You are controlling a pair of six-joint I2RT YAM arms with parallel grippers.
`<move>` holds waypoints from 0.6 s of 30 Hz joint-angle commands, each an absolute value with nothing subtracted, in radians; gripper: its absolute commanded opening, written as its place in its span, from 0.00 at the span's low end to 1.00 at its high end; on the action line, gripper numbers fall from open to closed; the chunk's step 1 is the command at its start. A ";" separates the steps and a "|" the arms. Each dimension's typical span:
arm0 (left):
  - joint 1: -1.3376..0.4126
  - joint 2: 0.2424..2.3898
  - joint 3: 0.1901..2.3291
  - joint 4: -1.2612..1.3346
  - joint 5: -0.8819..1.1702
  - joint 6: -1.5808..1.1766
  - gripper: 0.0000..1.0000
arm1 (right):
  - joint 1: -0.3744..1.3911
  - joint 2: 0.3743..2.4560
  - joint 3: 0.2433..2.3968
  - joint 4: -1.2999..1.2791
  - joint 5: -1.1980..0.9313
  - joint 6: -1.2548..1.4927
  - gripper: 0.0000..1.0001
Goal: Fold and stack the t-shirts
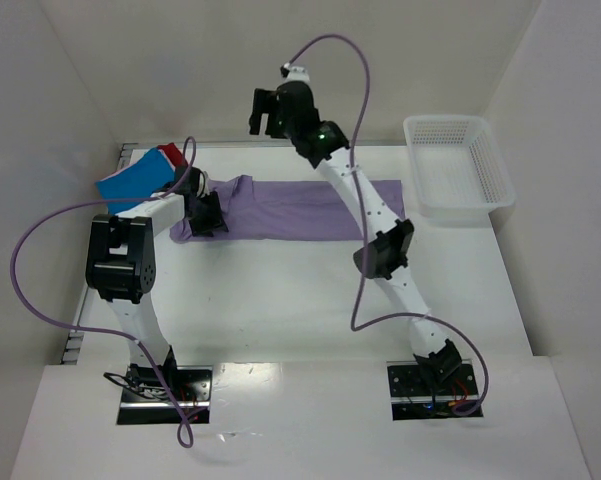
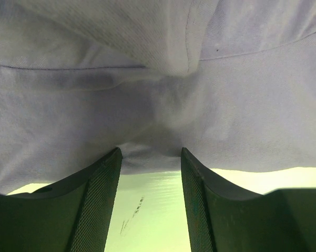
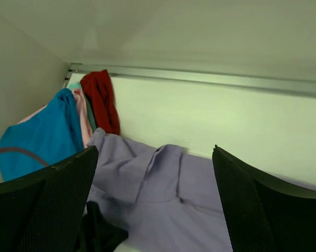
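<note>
**Purple shirt laid out in a band, left gripper at its end, right gripper raised and open**

The purple shirt (image 1: 290, 210) lies on the table (image 1: 280, 300) as a long flat band, running left to right across the far half. It is smooth along most of its length and rumpled at its left end.

The left gripper (image 1: 208, 212) is down at that left end, touching the cloth. In the left wrist view its jaws stand partly apart, with table showing between them. The shirt's edge bunches right at the fingertips (image 2: 102, 184), with creases drawn toward the gap. Whether the cloth is pinched or only lies against the tips, I cannot tell.

The right gripper (image 1: 255, 112) hangs high above the shirt's far edge, pointing left. Its jaws are spread wide and nothing is between them.

Just left of the purple shirt's left end, in the far corner, sits a pile of other shirts. The blue shirt (image 1: 130, 182) is the largest in view, the red shirt (image 1: 170, 153) is behind it, and a pink shirt (image 3: 81, 113) shows as a strip between them in the right wrist view.

A white mesh basket (image 1: 460, 165) stands just beyond the purple shirt's right end.
</note>
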State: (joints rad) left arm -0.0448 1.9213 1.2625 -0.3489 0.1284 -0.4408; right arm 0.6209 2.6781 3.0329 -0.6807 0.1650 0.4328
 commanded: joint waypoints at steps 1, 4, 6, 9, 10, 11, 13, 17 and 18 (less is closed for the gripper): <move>-0.048 1.974 1.226 -0.339 0.100 -0.393 0.58 | 0.611 2.397 2.901 -0.778 0.207 0.270 0.95; -0.048 1.974 1.226 -0.330 0.123 -0.368 0.58 | 0.611 2.196 2.627 -0.778 0.207 0.177 0.98; -0.048 1.974 1.226 -0.319 0.133 -0.356 0.58 | 0.611 2.093 2.417 -0.758 0.207 0.102 1.00; -0.048 1.974 1.236 -0.319 0.167 -0.333 0.58 | 0.611 1.849 2.095 -0.666 0.230 0.057 1.00; -0.048 1.974 1.236 -0.308 0.176 -0.333 0.58 | 0.611 1.782 2.001 -0.623 0.241 0.048 1.00; -0.048 1.974 1.236 -0.308 0.176 -0.324 0.58 | 0.611 1.644 1.800 -0.567 0.241 0.035 1.00; -0.048 1.956 1.236 -0.299 0.176 -0.324 0.58 | 0.611 1.538 1.630 -0.398 0.206 0.057 1.00; -0.048 1.869 1.236 -0.290 0.176 -0.315 0.63 | 0.601 1.437 1.280 -0.154 0.059 0.195 1.00; -0.048 1.852 1.246 -0.290 0.167 -0.314 0.64 | 0.601 1.456 1.244 -0.111 0.039 0.227 1.00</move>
